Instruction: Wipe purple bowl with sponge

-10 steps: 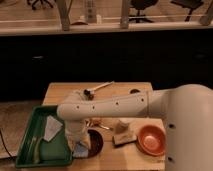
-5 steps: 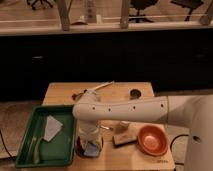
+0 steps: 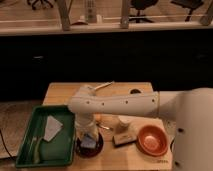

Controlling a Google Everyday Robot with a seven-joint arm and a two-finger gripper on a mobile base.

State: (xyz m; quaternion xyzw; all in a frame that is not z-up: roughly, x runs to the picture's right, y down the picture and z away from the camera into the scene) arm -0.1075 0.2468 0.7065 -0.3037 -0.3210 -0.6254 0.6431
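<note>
- The purple bowl [image 3: 98,149] sits upright on the wooden counter [image 3: 64,93], near the front edge. Its mouth faces up. It is round, so it has no long axis.
- The bowl is just right of the green tray [image 3: 50,108], close against the tray's right wall. Whether they touch cannot be told.
- The sponge [image 3: 89,143] shows as a small light-blue patch held in the gripper's fingers, above the bowl. It looks roughly square, and its edges are too unclear to tell which way it runs.
- The gripper [image 3: 88,136] points straight down over the bowl, clamped on the sponge.
- The white arm [image 3: 120,106] reaches in from the robot's body on the right and lies nearly level across the counter. It bends at a rounded joint above the bowl and drops to the gripper.
- A pale cloth [image 3: 52,127] lies in the tray, well apart from the bowl.
- A cream block with a dark base [image 3: 123,138] stands to the right of the purple bowl. The orange bowl [image 3: 152,140] is further right, beside the block.
- A thin, light utensil [image 3: 103,86] lies slantwise near the back of the counter.
</note>
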